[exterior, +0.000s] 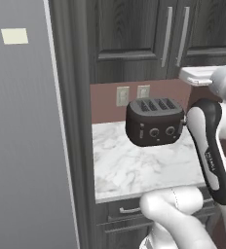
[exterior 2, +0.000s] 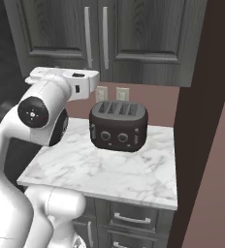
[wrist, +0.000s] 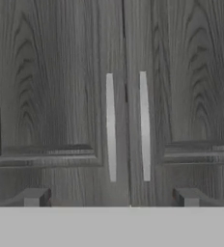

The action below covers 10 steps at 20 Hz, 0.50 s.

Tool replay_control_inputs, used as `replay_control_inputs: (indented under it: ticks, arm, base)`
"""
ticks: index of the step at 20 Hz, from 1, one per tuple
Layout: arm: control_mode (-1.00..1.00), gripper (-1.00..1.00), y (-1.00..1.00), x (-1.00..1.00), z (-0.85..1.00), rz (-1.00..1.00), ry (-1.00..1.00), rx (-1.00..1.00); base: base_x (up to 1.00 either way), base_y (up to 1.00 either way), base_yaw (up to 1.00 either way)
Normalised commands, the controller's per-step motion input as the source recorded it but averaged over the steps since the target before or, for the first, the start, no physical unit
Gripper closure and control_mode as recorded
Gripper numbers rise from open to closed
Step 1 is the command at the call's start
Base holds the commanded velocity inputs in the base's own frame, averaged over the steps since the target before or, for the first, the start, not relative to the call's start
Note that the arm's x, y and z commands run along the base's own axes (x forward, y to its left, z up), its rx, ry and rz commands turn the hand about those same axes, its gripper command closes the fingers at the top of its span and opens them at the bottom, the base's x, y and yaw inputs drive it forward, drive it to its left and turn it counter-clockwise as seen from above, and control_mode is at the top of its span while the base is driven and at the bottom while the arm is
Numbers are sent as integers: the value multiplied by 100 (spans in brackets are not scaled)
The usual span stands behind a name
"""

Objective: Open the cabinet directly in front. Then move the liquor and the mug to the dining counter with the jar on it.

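The cabinet (wrist: 46, 96) is a dark grey wood-grain wall unit, and both of its doors are closed. Two long silver handles (wrist: 111, 126) hang side by side at the centre seam. My gripper (wrist: 111, 198) faces that seam from a short way off, open, with nothing between its fingertips (wrist: 34, 197). In the base views my white hand (exterior 2: 75, 80) is raised below the cabinet (exterior 2: 51, 29) doors, above the counter. From the left, the cabinet (exterior: 129, 39) handles (exterior: 167, 36) stand just above my hand (exterior: 197, 75). The liquor, mug, dining counter and jar are out of view.
A black toaster (exterior: 154, 121) (exterior 2: 118, 125) stands on a small marble counter (exterior: 134, 170) (exterior 2: 109, 179) under the cabinet. Wall outlets (exterior: 122, 96) sit behind it. Grey drawers (exterior 2: 134, 220) are below. A tall grey panel (exterior: 22, 146) bounds the left, a dark side wall (exterior 2: 201, 121) the right.
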Motion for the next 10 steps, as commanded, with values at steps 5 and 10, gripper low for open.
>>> replay_control_inputs:
  ticks: [5,10]
  arm:
    - [-100,-100,0,81,0,0,6,0]
    - [-100,-100,0,98,0,0,9,0]
  base:
    - [0,0,0]
    - [0,0,0]
